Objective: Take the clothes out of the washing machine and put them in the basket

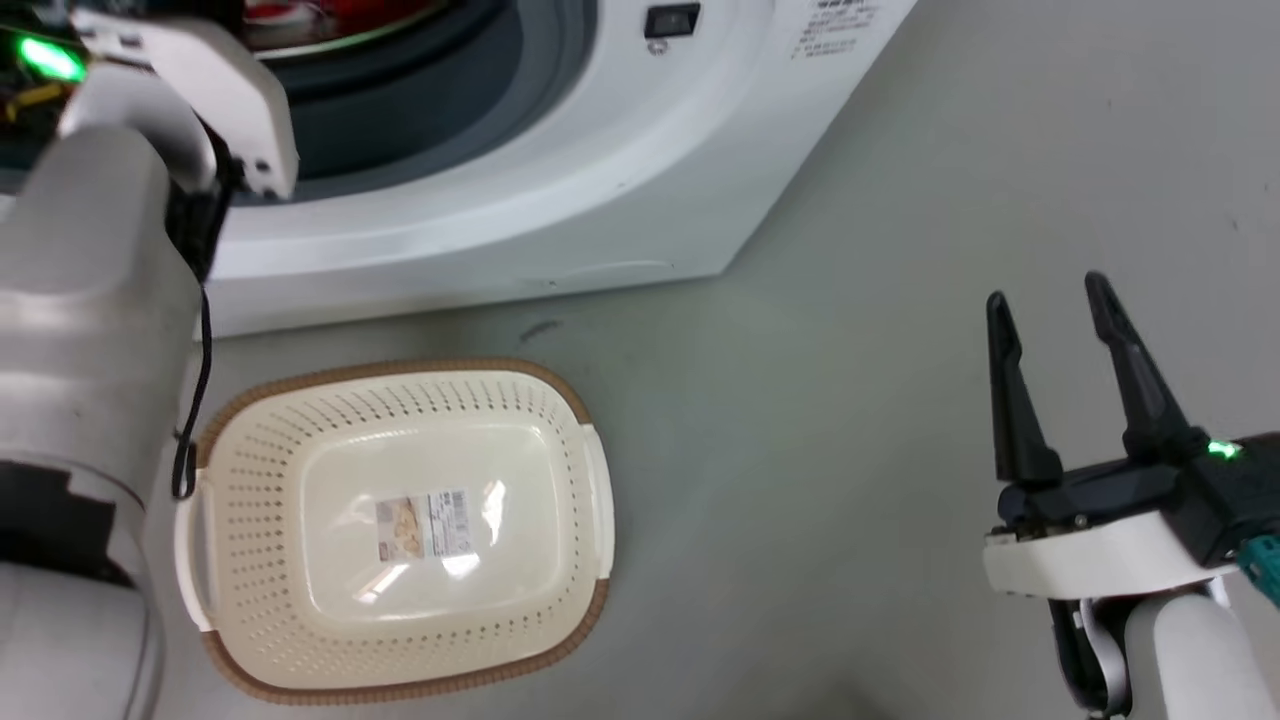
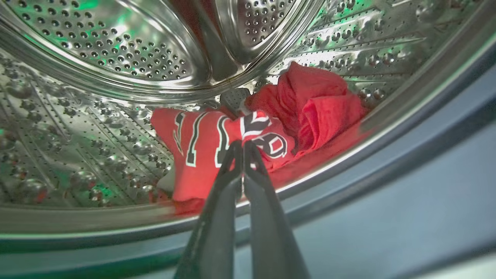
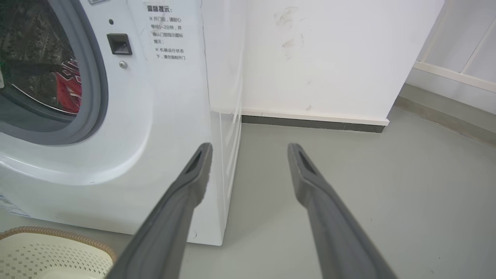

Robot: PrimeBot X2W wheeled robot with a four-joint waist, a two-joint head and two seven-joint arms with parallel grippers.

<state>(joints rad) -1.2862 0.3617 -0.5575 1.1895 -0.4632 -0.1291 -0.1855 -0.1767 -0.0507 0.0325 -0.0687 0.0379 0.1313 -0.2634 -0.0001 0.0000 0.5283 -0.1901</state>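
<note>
Left fingers (image 2: pixel 219 217) pressed together at the red jersey (image 2: pixel 201 151), tips by its black 8; right fingers (image 3: pixel 186 193) spread wide, the "温馨提示" notice (image 3: pixel 166 37) on the washing machine (image 3: pixel 170 128) up-left of them.

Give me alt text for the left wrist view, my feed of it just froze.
The left gripper, its fingers closed together, points into the washing machine's steel drum with its tips at a crumpled red jersey with black numbers. A second red garment is bunched beside it; whether fabric is pinched cannot be told.

washing machine (image 1: pixel 560 190) porthole open, left forearm (image 1: pixel 90 300) crowding its left side, basket (image 1: pixel 400 368) mouth unblocked, open floor (image 1: pixel 850 450) to the right
</note>
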